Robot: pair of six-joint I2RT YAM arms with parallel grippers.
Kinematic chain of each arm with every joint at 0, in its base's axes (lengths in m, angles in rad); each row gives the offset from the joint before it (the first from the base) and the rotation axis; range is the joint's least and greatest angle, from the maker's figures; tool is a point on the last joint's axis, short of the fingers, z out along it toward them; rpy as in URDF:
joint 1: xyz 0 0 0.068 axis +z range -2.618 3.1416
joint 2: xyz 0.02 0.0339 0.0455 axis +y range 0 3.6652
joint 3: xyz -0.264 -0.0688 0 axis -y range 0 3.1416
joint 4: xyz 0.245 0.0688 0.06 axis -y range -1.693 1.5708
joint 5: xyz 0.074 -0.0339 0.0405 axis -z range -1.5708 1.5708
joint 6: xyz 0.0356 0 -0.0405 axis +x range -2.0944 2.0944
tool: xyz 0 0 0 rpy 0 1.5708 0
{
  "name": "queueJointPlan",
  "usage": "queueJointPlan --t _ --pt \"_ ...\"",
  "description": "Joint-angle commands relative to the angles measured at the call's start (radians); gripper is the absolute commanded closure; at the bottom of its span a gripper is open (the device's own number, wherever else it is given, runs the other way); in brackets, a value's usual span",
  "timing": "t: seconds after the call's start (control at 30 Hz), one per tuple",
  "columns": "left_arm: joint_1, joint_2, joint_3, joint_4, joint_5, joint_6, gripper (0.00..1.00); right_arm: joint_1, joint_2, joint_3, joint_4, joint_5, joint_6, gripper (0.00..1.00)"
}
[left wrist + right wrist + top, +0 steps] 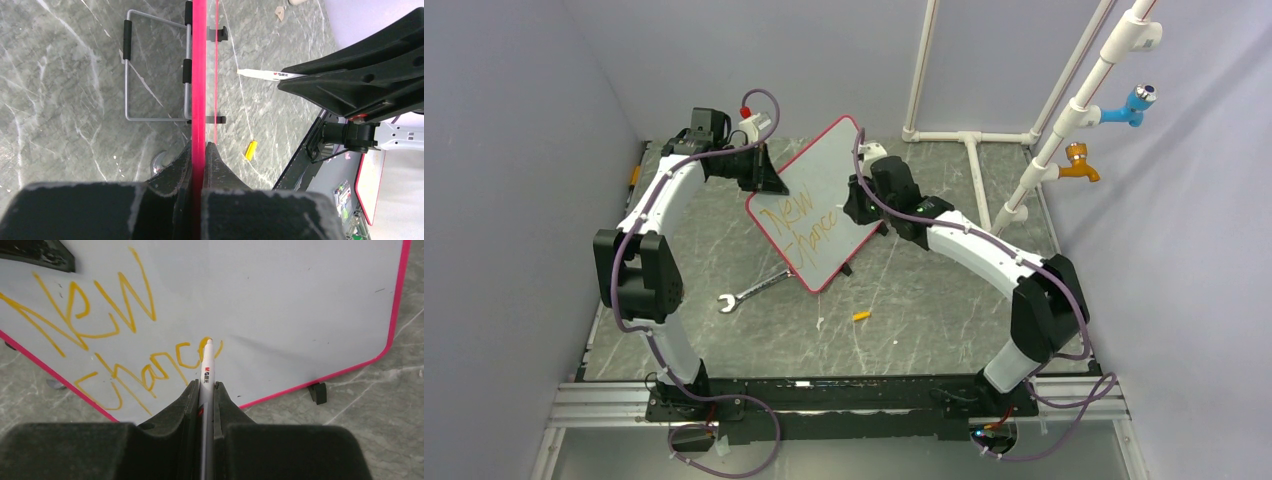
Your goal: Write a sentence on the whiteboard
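While your left gripper (199,148) pinches the tilted whiteboard (832,182) mid-table (924,300) by its red edge, your right gripper (206,387) clamps the marker (206,362) (tip just off the orange sentence (112,335), "New Chance").

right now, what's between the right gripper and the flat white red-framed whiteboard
A slim white marker pen, clamped by the right gripper, points at the whiteboard; the right wrist view shows it.
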Motion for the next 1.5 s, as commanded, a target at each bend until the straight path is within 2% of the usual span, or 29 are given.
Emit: queueJointPlan --t 0.0,0.53,0.97,1.47 --pt "0.0 -0.04 -0.016 0.003 -0.123 0.064 1.0 -0.01 -0.027 0.017 0.025 0.016 0.006 1.0" --pt "0.0 -0.043 -0.024 0.013 -0.112 0.059 1.0 -0.055 0.09 0.127 0.028 -0.027 0.018 1.0" --pt "0.0 -0.045 -0.026 0.014 -0.113 0.059 1.0 -0.056 0.1 0.082 0.071 -0.131 0.049 1.0" --pt "0.0 -0.049 -0.026 0.015 -0.113 0.058 1.0 -0.053 0.059 -0.047 0.097 -0.159 0.067 1.0"
